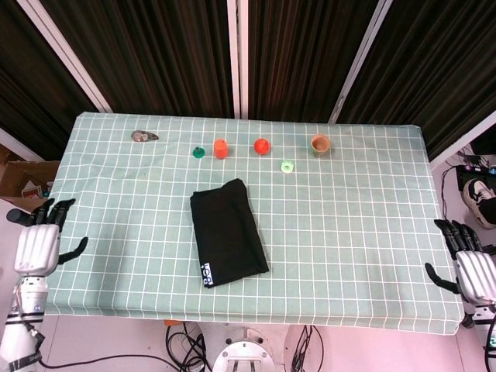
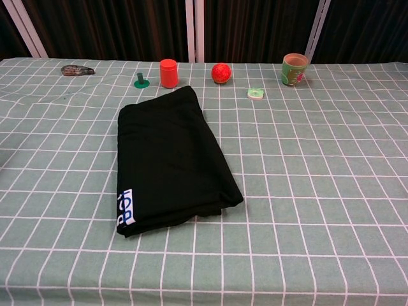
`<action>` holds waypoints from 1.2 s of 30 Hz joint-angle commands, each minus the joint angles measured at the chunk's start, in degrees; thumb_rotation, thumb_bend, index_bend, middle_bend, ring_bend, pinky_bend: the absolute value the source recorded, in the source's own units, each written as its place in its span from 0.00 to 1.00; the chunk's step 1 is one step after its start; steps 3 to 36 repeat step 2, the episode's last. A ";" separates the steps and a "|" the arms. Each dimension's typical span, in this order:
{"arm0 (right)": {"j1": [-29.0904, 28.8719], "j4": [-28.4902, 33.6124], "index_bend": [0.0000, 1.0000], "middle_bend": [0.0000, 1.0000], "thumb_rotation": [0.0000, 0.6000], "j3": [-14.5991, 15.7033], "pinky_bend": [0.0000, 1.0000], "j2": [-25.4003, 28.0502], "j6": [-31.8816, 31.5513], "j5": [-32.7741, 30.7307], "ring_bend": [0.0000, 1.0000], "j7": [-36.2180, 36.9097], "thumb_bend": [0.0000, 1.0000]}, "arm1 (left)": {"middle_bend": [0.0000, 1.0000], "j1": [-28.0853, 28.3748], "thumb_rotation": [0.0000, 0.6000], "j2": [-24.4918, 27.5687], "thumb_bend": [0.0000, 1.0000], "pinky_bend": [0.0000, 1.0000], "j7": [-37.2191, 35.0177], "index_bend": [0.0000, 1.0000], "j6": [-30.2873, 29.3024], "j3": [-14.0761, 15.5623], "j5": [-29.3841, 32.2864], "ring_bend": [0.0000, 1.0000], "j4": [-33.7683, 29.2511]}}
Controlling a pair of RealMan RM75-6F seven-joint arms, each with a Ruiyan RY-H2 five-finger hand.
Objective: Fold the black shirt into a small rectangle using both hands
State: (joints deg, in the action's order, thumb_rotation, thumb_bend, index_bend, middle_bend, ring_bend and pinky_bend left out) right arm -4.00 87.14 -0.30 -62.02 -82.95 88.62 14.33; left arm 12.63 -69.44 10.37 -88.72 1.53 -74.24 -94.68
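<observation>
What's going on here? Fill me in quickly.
Nothing is being handled at this moment. The black shirt lies folded into a compact rectangle on the checked table. The left hand and right hand both hang open off the table's sides, holding nothing. Small items line the far edge.

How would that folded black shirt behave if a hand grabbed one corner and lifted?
The black shirt is soft cloth in stacked layers with no stiffener showing, so it would probably droop and partly unfold. It looks light for its footprint. Pushed from the side, it would more likely bunch on the checked tablecloth than slide whole.
</observation>
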 commanded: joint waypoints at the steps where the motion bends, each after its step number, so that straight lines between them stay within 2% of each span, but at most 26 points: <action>1: 0.65 -0.13 0.06 0.10 1.00 0.72 0.00 -0.53 -0.94 1.13 0.00 -0.43 0.30 | 0.15 -4.05 0.97 0.81 0.26 0.15 -0.52 0.14 -4.00 2.85 -3.78 0.08 -0.22; 36: 0.72 -0.19 0.06 0.10 1.00 0.82 0.00 -0.61 -1.21 1.50 0.00 -0.53 0.30 | 0.15 -4.86 0.99 0.81 0.26 0.15 -0.63 0.14 -4.81 3.30 -4.58 0.08 -0.29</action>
